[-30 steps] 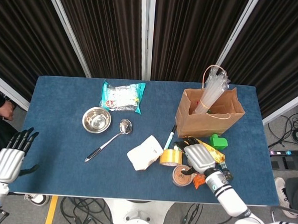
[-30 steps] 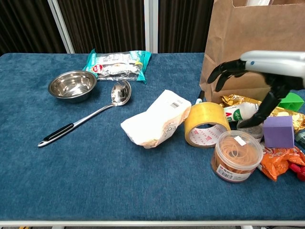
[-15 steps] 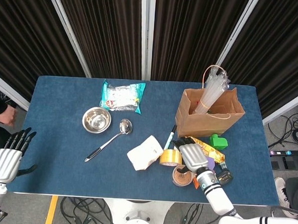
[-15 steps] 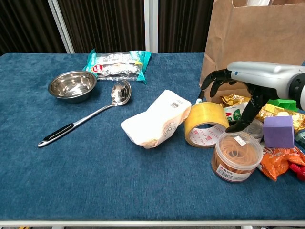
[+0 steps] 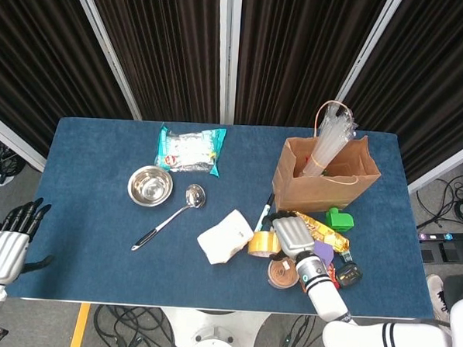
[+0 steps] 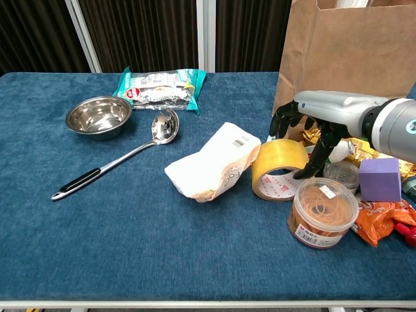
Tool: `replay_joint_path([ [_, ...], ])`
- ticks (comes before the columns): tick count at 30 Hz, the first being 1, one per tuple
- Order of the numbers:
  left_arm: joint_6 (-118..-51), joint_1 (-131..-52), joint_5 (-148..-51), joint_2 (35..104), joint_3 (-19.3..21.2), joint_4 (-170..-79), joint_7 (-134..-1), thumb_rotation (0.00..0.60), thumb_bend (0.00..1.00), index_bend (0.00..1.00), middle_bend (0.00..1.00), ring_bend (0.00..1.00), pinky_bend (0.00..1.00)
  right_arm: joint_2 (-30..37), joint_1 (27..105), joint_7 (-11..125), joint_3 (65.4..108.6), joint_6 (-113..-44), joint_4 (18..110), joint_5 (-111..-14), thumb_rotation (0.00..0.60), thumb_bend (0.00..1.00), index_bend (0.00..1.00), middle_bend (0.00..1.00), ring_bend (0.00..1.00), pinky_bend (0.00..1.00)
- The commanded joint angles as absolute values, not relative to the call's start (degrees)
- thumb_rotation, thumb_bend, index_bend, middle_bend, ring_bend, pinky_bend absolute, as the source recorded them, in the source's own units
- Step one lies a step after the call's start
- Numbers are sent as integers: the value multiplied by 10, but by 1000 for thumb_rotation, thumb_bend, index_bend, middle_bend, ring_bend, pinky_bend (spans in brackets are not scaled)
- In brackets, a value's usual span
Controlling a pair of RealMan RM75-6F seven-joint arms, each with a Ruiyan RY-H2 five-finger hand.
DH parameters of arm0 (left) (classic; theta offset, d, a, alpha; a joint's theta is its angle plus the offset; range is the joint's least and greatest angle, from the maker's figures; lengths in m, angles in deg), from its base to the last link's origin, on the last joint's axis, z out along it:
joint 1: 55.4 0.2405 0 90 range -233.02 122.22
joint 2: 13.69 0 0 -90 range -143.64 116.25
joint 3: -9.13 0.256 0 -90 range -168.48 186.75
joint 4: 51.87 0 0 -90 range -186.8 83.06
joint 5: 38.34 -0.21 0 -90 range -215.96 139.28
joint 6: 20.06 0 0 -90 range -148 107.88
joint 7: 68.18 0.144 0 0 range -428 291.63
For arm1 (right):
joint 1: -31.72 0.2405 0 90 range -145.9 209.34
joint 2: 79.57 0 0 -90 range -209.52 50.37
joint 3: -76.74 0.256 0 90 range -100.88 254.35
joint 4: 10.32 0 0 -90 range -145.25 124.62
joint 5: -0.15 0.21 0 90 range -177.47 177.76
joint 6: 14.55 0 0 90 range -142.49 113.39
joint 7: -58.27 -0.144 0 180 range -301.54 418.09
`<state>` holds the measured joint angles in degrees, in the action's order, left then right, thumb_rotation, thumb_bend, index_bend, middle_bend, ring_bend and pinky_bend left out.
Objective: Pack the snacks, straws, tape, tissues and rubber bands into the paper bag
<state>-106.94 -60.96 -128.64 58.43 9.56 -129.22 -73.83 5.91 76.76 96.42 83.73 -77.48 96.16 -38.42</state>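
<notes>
Nearest the robot: clear round tub of rubber bands (image 6: 323, 212) at the front right of the blue cloth table (image 6: 130, 247), upright, lid on. Just right of it an orange snack packet (image 6: 382, 220) and a purple cube (image 6: 379, 179).

Behind the tub, yellow roll of packing tape (image 6: 279, 169) stands on edge, leaning against the white tissue pack (image 6: 213, 162) on its left.

Right hand (image 6: 316, 122) hovers over the tape roll and the clutter behind it, fingers spread and curled downward, holding nothing; a dark fingertip (image 6: 300, 174) points down just beside the roll's right rim, contact unclear. Compared with a second ago the right hand has shifted left, from above the purple cube and gold wrapper (image 6: 351, 151) to above the tape; the head view shows the same move, hand (image 5: 292, 235) now beside the roll (image 5: 263, 243). Objects on the table unchanged.

Left hand (image 5: 7, 243) hangs off the table's front left corner, fingers straight and apart, empty; it has barely moved.

Mid table: steel ladle with black handle (image 6: 117, 159), steel bowl (image 6: 99, 115), both left.

Far: teal snack bag (image 6: 160, 85) lies flat near the back edge. Brown paper bag (image 5: 324, 178) stands upright at back right, clear straws (image 5: 329, 140) poking out of its top. A green block (image 5: 339, 219) sits just in front of the bag.
</notes>
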Motion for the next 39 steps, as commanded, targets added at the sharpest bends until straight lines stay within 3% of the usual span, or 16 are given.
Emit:
replay_joint_path([
  [1, -1070, -609, -1286, 584, 96, -1291, -740, 600, 156, 66, 51, 0, 123, 64, 771, 967, 838, -775, 957, -380, 600, 0, 330, 296, 214, 265],
  [13, -1068, -608, -1289, 586, 99, -1289, -741, 600, 156, 66, 51, 0, 123, 71, 780, 975, 833, -778, 951, -360, 600, 2, 426, 367, 305, 389],
  [21, -1068, -609, -1289, 585, 96, -1295, -738, 600, 156, 66, 51, 0, 123, 68, 778, 979, 833, -803, 957, -376, 600, 158, 579, 484, 431, 531],
  [28, -1072, -609, -1293, 581, 96, -1301, -734, 600, 156, 66, 51, 0, 123, 55, 774, 973, 835, -809, 976, -385, 600, 185, 595, 498, 446, 548],
  [31, -1072, -610, -1294, 579, 96, -1304, -732, 600, 156, 66, 51, 0, 123, 37, 772, 967, 845, -818, 1001, -396, 600, 183, 595, 498, 446, 548],
  [39, -1075, -612, -1303, 576, 97, -1319, -722, 600, 156, 66, 51, 0, 123, -76, 755, 963, 877, -873, 1180, -432, 600, 185, 595, 499, 446, 548],
])
